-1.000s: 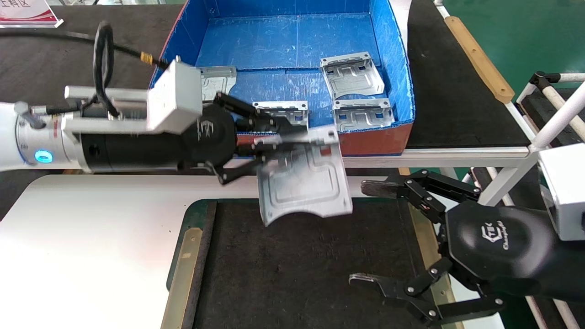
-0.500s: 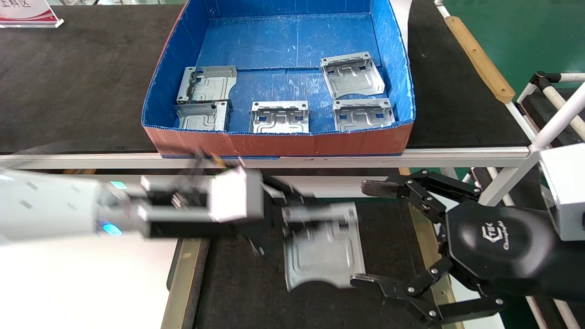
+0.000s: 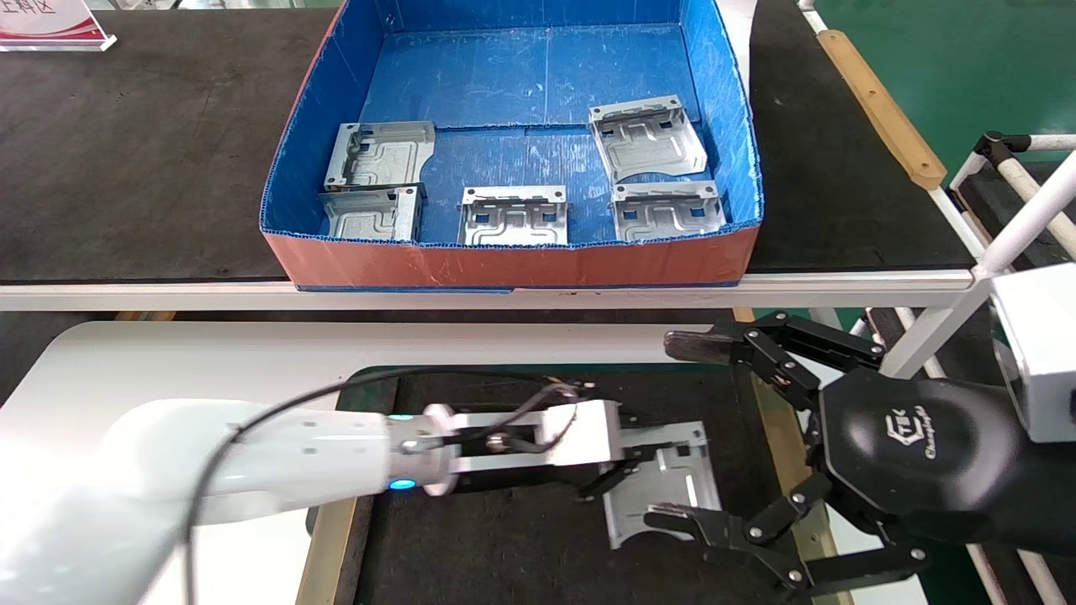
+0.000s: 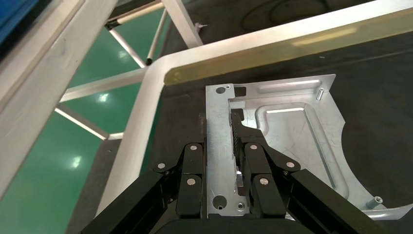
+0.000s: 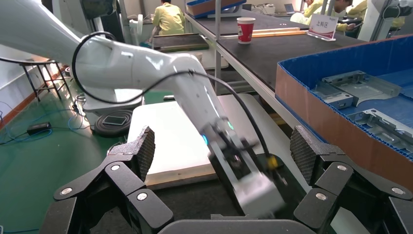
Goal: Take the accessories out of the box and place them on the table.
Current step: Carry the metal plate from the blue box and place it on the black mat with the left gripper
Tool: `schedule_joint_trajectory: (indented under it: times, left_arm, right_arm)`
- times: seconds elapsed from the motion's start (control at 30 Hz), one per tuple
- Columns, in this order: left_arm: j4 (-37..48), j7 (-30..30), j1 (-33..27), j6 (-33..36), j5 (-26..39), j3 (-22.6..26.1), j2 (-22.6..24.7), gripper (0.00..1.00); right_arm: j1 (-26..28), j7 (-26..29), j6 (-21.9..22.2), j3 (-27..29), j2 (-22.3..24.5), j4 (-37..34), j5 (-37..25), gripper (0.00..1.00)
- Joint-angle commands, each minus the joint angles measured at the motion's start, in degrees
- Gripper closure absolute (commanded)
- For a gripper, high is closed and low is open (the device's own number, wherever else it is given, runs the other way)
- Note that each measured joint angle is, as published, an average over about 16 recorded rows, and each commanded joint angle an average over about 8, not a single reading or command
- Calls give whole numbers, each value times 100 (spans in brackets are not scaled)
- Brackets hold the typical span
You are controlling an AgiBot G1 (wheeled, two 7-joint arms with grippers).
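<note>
My left gripper (image 3: 632, 464) is shut on the bent-up edge of one silver accessory (image 3: 664, 487), which lies flat and low over the dark mat (image 3: 504, 546) of the white table (image 3: 210, 361). In the left wrist view the gripper (image 4: 216, 139) pinches the accessory's (image 4: 292, 141) edge strip. Several more accessories (image 3: 514, 216) lie in the blue box (image 3: 504, 265) on the bench behind. My right gripper (image 3: 672, 428) is open and empty, hovering at the mat's right side with one finger just over the held accessory's near edge; it also shows in the right wrist view (image 5: 224, 156).
The box stands on a black-topped bench (image 3: 126, 126) with a white rail (image 3: 841, 281). A white tube frame (image 3: 1025, 218) stands at the right. Tan strips (image 3: 336, 521) border the mat. A sign (image 3: 50, 25) sits far left.
My left gripper has carried the accessory from in front of the box's near wall down and toward me to above the mat. The right arm has not moved.
</note>
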Motion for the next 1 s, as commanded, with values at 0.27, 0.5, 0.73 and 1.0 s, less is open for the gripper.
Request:
schedule_joint_trajectory:
  times: [0.27, 0.5, 0.73, 1.0]
  left_arm:
    - [969, 789, -62, -626, -294, 278, 701, 100]
    - [1034, 903, -170, -1125, -960, 978, 736, 100]
    - [987, 1057, -251, -1508, -1617, 1654, 741, 100]
    - [982, 1223, -373, -1914, -2219, 2262, 740, 100]
  right_arm:
    - [0, 0, 0, 0, 0, 0, 0, 0]
    - [0, 0, 0, 0, 0, 0, 0, 0]
    - [0, 0, 0, 0, 0, 0, 0, 0]
    - [0, 0, 0, 0, 0, 0, 0, 0]
